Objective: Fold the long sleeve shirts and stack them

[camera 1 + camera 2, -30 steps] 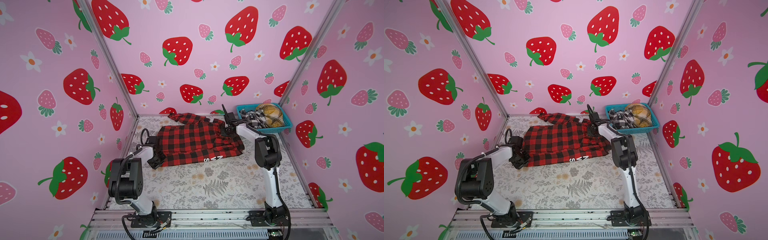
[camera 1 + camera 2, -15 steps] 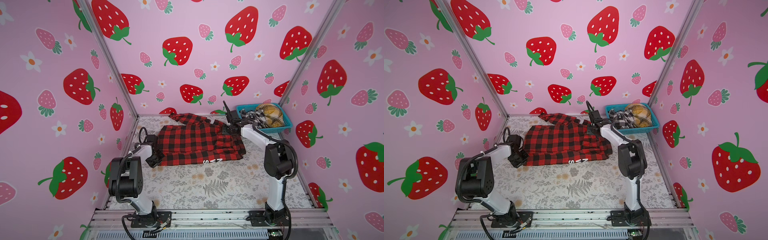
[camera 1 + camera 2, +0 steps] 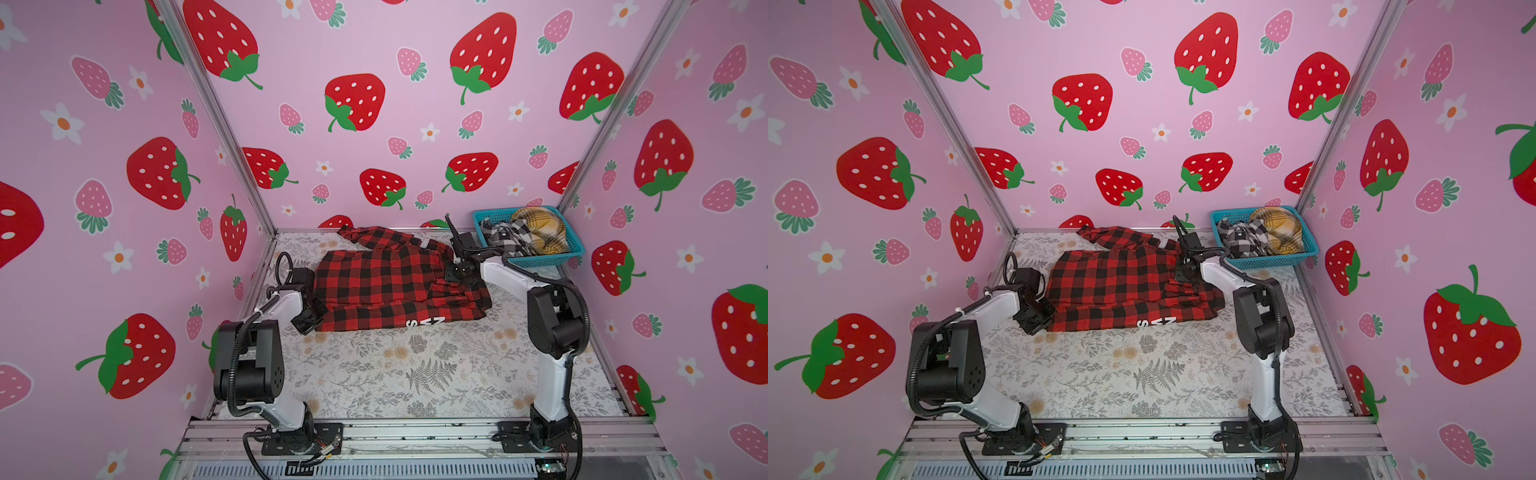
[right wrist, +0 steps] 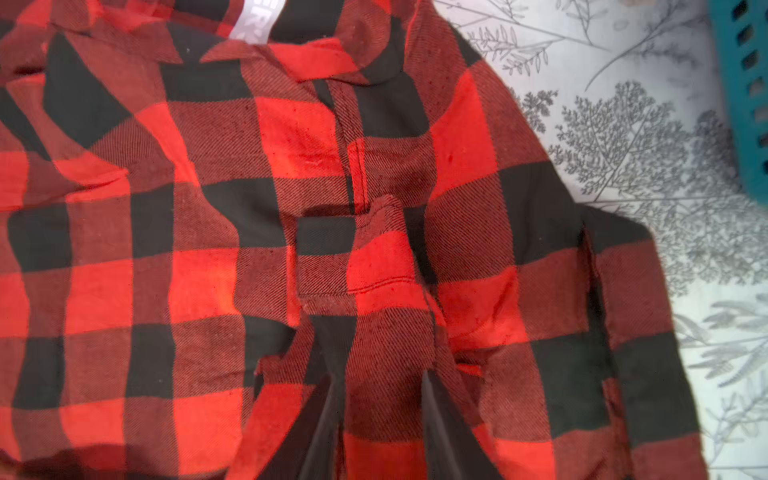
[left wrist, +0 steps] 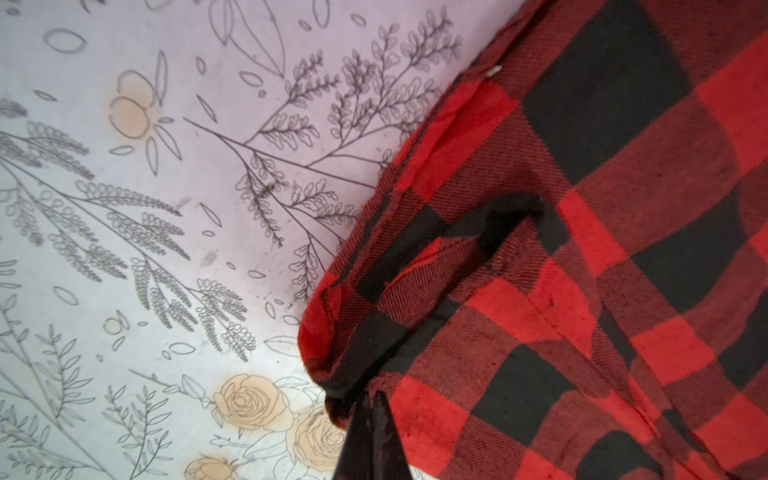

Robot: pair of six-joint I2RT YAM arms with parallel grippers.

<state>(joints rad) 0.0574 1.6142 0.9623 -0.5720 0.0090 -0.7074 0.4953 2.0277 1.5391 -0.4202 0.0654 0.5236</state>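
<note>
Red-and-black shirt (image 3: 386,286), spread on the floral table (image 3: 415,374) near the teal basket (image 3: 540,261): left gripper (image 5: 368,415) clenches its edge, while right gripper (image 4: 382,415), jaws parted astride a raised fold, may snag cloth on 1 finger and drag the layers askew.

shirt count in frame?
3: the red-and-black shirt spread on the table; the black-and-white shirt and the mustard shirt bunched in the teal basket, back right. More could be buried underneath.
</note>
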